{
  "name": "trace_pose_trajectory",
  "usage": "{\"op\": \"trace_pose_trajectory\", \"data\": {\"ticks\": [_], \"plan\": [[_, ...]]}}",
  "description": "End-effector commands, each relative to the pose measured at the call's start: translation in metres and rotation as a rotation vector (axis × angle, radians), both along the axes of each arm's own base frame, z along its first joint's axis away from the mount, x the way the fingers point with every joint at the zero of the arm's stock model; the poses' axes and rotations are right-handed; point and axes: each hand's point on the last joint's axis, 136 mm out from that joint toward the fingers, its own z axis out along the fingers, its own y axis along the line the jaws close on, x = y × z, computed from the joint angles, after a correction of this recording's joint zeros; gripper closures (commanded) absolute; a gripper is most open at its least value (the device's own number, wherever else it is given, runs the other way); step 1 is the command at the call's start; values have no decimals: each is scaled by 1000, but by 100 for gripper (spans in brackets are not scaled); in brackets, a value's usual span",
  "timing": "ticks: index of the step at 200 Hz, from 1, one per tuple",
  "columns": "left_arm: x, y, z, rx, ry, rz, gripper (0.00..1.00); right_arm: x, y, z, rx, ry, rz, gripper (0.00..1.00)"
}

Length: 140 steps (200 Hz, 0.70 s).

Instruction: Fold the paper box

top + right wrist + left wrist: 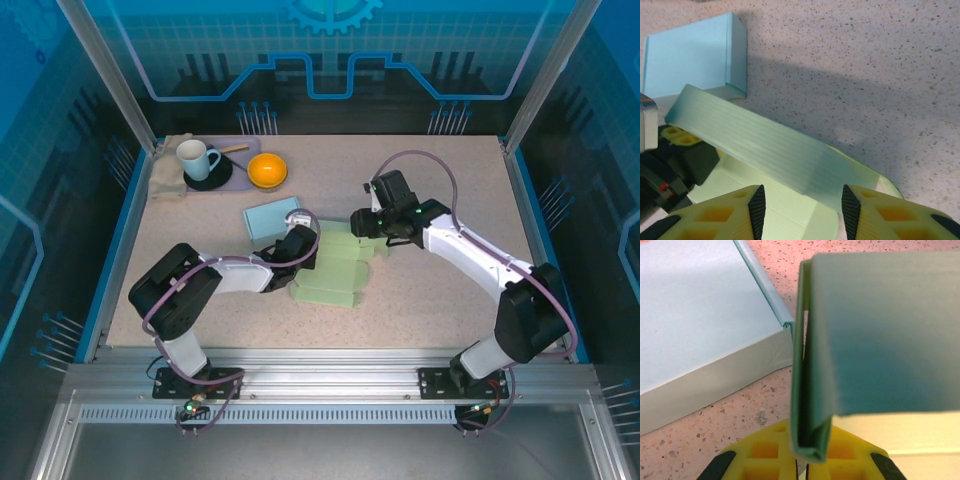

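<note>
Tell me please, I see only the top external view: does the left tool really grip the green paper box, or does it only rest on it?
Observer: It grips. In the left wrist view the left tool is shut on a doubled edge of the green paper box.
Operator: And the right tool?
Observer: In the right wrist view the right tool is open, jaws apart, facing the raised panel.
Operator: Does that panel lie flat?
Observer: No. The right wrist view shows it tilted up above the rest of the sheet.
</note>
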Motion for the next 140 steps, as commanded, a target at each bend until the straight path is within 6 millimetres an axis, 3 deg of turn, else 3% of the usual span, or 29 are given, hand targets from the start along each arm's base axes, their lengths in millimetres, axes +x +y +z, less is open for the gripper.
{"op": "trace_pose_trajectory", "data": {"ticks": [1,52,81,140], "plan": [[-16,9,-27,77,106,3,97,6,7,-14,97,49,-48,53],[-20,4,-36,84,154,-35,97,10,0,-47,128,114,-102,53],[-23,2,-43,88,181,-47,97,5,7,-57,190,152,-98,53],[-27,-3,-51,105,199,-96,97,16,27,-31,455,97,-69,60]]}}
